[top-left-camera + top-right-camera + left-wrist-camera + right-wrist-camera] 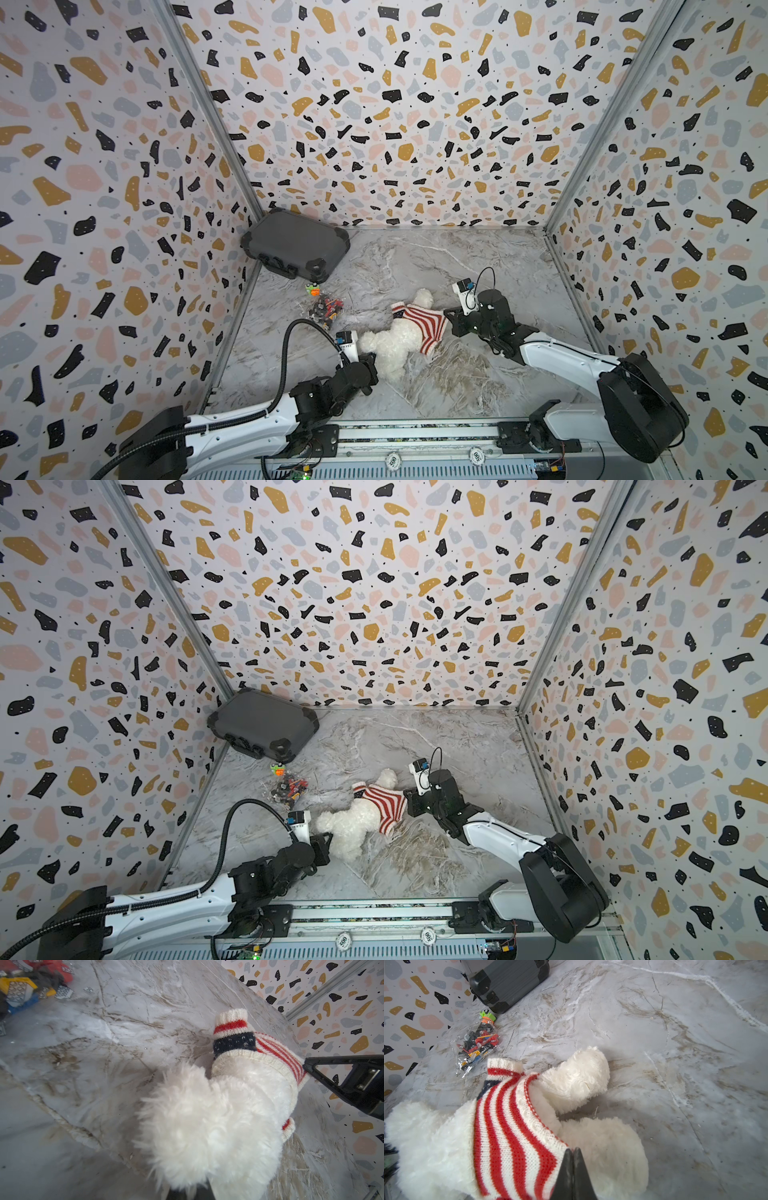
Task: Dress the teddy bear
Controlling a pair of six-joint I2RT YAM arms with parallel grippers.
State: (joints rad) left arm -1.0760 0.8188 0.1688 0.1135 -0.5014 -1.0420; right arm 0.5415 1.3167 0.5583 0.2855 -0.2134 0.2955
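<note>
White shells, black joints on left arm and right arm. Ribbed black hose at eight o'clock; thin black wire above black right gripper, two o'clock.

I have the fluffy white teddy bear lying stretched diagonally across the middle of the counter, its two stubby legs toward the near left. A red-and-white striped knit sweater with a navy patch covers its upper body; the lower body is bare fur.

top views overhead; wrists near teddy bear
</note>
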